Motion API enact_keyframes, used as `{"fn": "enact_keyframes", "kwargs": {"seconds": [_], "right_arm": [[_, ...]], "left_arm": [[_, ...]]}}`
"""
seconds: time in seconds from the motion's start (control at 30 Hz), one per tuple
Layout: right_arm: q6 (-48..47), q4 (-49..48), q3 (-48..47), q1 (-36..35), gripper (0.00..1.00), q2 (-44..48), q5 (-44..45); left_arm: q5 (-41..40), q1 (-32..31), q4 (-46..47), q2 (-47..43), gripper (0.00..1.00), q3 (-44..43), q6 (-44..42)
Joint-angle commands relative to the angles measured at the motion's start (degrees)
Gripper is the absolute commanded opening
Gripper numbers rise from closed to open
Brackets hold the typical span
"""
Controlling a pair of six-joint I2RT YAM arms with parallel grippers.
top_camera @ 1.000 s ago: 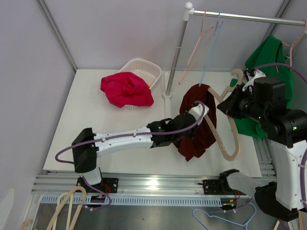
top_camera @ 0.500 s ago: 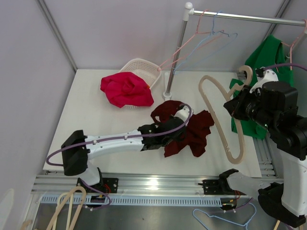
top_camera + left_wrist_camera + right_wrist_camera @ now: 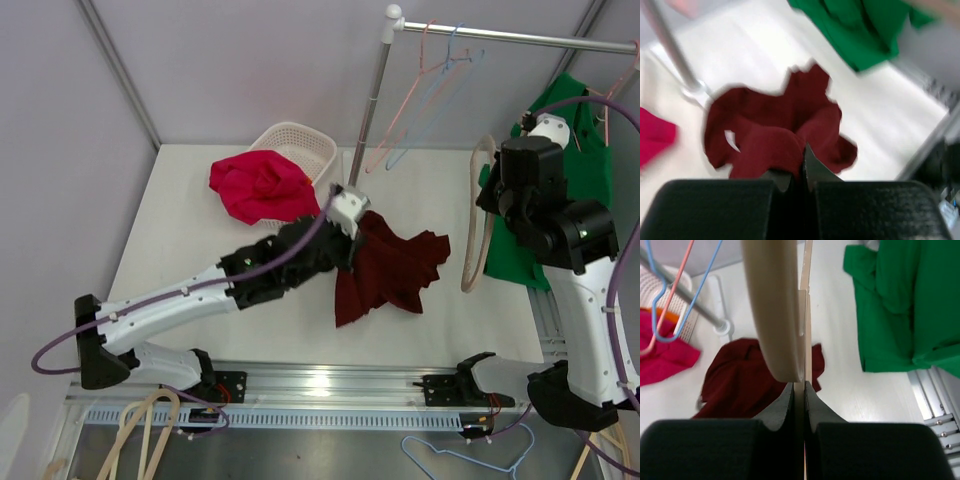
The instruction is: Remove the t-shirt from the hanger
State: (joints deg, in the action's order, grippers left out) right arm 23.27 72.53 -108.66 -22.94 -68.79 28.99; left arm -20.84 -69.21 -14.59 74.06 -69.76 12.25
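Evidently the stripping step was as good as done. Dark red t-shirt (image 3: 392,268) lay spread and crumpled on the table (image 3: 180,230), right of centre, its near part flat and its far-left corner lifted.

Left pincer (image 3: 803,162): jaws pressed together on a fold of that corner, cloth bunched just ahead of the tips. From the wrist view the rest of the shirt trailed away over the table.

Right pincer (image 3: 800,388): clamped tight on the beige hanger (image 3: 478,215), which was held up off the table, edge-on and roughly upright, to the right of the shirt and apart from it. No cloth on the hanger that I could see.

Also noted: pink garment (image 3: 262,187) against a white basket (image 3: 300,140) at the back, green garment (image 3: 545,160) hanging at far right, and a rail (image 3: 520,38) with two wire hangers.

Judgement: separation achieved. The next move calls for the left pincer to keep hold of the corner and carry the shirt left toward the basket, over the pink garment, before letting go. The right arm would need to carry the hanger clear without sweeping back over the shirt.
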Motion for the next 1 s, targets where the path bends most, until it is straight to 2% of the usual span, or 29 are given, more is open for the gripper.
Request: {"fn": "enact_keyframes", "kwargs": {"seconds": [0.0, 0.07, 0.1, 0.27, 0.3, 0.33, 0.37, 0.53, 0.77, 0.97], "right_arm": [[-2.35, -8.97, -1.02, 1.31, 0.0, -1.95, 6.42], [-3.74, -11.35, -1.29, 3.06, 0.0, -3.44, 6.52], [-4.19, -14.14, -1.29, 3.77, 0.0, -3.89, 5.99], [-7.62, -23.39, -2.25, 6.06, 0.0, -7.31, 5.29], [-8.84, -25.58, -4.61, 6.76, 0.0, -9.49, 5.2], [-9.64, -26.47, -6.28, 6.94, 0.0, -10.82, 4.67], [-10.25, -27.09, -8.3, 7.2, 0.0, -12.4, 4.67], [-15.26, -31.04, -20.61, 9.05, 0.0, -22.6, 5.02], [-17.38, -37.46, -25.97, 11.6, 0.0, -29.54, 3.62], [-17.03, -39.92, -28.61, 12.48, 0.0, -34.29, 0.01]], "left_arm": [[5.54, 8.37, -0.26, -2.35, 0.01, -10.55, -4.51], [6.33, 13.1, -1.05, 0.01, 0.01, -13.99, -6.26], [7.38, 14.61, -2.53, 1.16, 0.01, -20.18, -6.62], [8.09, 24.19, -5.01, 7.31, 0.01, -35.59, -6.98], [9.14, 25.43, -5.88, 10.02, 0.01, -37.89, -6.8], [10.11, 26.66, -6.32, 11.7, 0.01, -45.31, -6.63], [10.73, 28.85, -6.42, 13.55, 0.0, -47.73, -6.8], [9.86, 34.3, -3.71, 26.89, 0.01, -68.09, -9.96], [6.96, 39.93, 17.71, 28.68, 0.01, -68.66, -16.2], [4.93, 45.37, 26.62, 30.79, 0.01, -74.56, -23.3]]}}
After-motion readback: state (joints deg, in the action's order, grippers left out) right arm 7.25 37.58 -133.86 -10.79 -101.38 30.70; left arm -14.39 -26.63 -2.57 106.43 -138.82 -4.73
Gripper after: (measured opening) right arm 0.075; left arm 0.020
